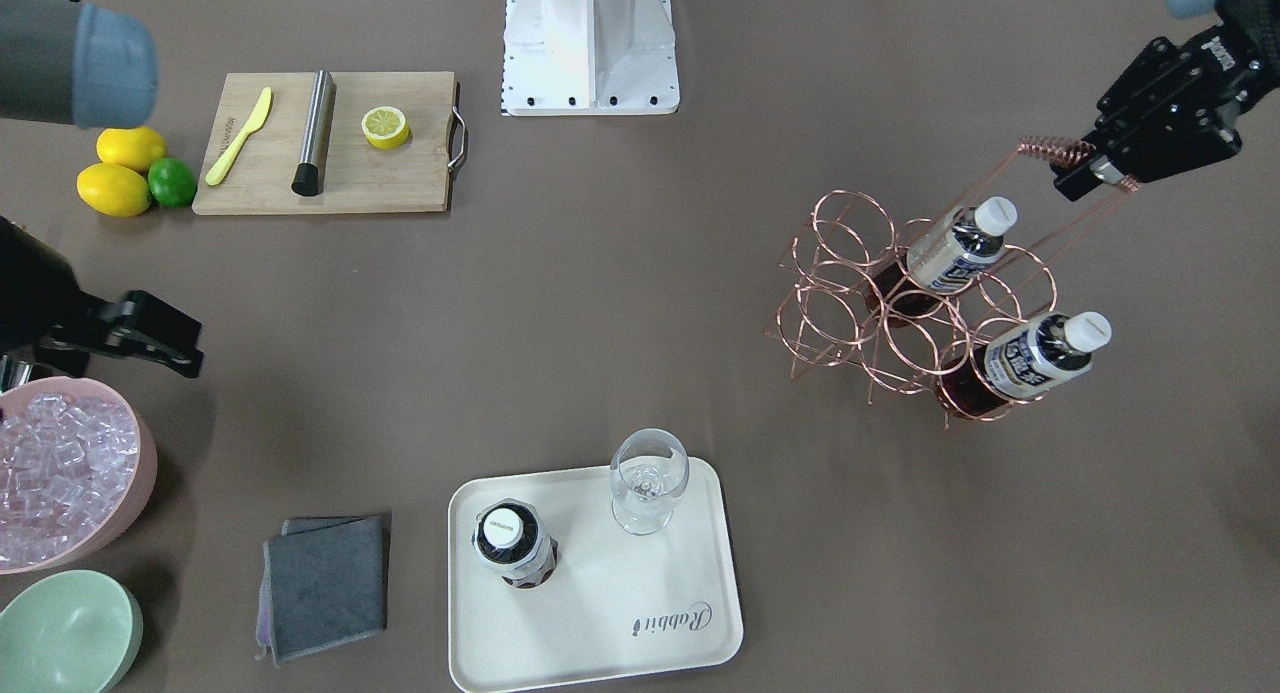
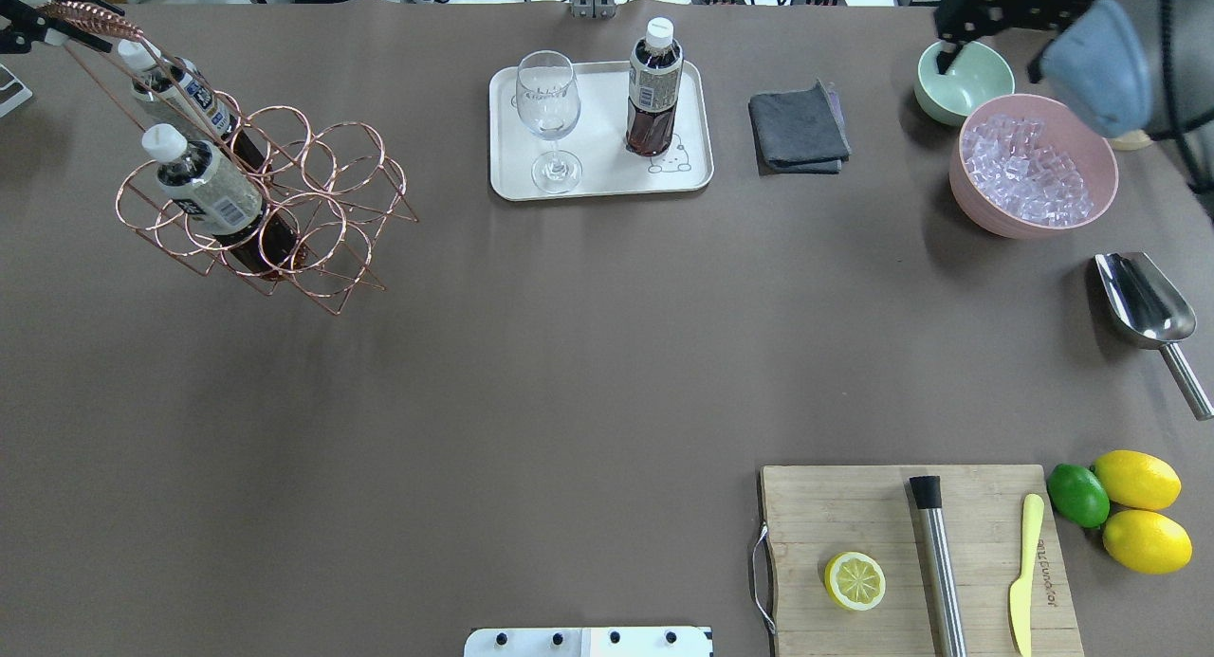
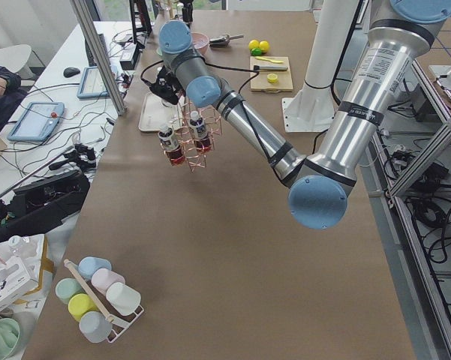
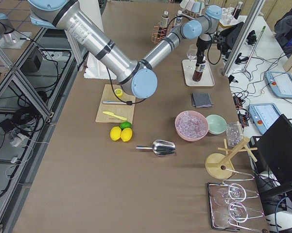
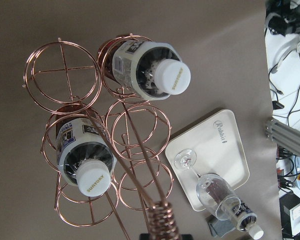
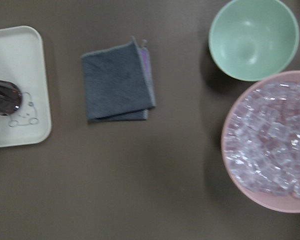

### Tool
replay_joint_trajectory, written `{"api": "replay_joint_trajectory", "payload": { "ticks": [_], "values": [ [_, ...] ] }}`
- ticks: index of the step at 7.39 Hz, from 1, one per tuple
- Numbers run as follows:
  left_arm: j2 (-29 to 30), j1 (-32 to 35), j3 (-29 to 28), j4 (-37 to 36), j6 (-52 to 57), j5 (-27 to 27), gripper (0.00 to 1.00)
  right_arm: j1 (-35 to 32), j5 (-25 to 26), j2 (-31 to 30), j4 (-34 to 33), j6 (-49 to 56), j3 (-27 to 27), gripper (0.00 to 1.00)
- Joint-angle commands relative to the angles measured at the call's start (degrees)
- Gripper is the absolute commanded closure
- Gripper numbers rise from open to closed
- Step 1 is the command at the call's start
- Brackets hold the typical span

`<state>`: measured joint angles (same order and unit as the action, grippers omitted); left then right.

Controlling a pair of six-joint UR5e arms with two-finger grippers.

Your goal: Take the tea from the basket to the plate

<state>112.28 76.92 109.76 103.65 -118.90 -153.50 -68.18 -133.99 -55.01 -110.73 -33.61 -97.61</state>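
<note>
One tea bottle stands upright on the plate, at the end with the bear drawing. A clear glass shares the plate, apart from the bottle. The overhead view shows the bear at the bottle's foot. The front view shows the "Rabbit" lettering instead and looks straight down on the white cap. Two more tea bottles sit in the copper wire basket, well apart from the plate toward the robot's left, both leaning with the tilted basket. The left claw is clamped on the basket's coiled handle; this is plain in the front view, while the overhead view clips it at the frame corner. The left wrist view looks down the handle wires onto both caps, with the plate beyond. The basket's foot is clear of the bench. The right claw hangs on the plate's other side, past the grey cloth that lies near the plate, by the pink bowl of ice and the mint bowl. It is open, though its own wrist view shows no fingers, only cloth, bowls and the plate's end.
</note>
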Motion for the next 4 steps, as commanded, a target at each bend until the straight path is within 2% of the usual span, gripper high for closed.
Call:
{"api": "replay_joint_trajectory", "payload": {
  "ticks": [1,2,3,4],
  "values": [
    [0.2,3.5,-6.0,-0.1,2.6,-0.4,1.0,-10.8,-2.0,-16.9,-6.1,18.1,-9.0,0.01],
    [0.7,5.7,-10.0,0.1,3.6,-0.5,1.0,-14.8,-2.5,-20.3,-7.7,27.6,-7.8,0.01],
    [1.0,7.1,-13.1,0.1,6.4,-0.6,1.0,-18.0,-2.5,-22.8,-8.8,32.2,-5.9,0.01],
    [2.2,8.5,-16.5,0.2,7.4,-0.6,1.0,-20.7,-2.6,-23.7,-8.6,37.9,-0.7,0.01]
  ]
}}
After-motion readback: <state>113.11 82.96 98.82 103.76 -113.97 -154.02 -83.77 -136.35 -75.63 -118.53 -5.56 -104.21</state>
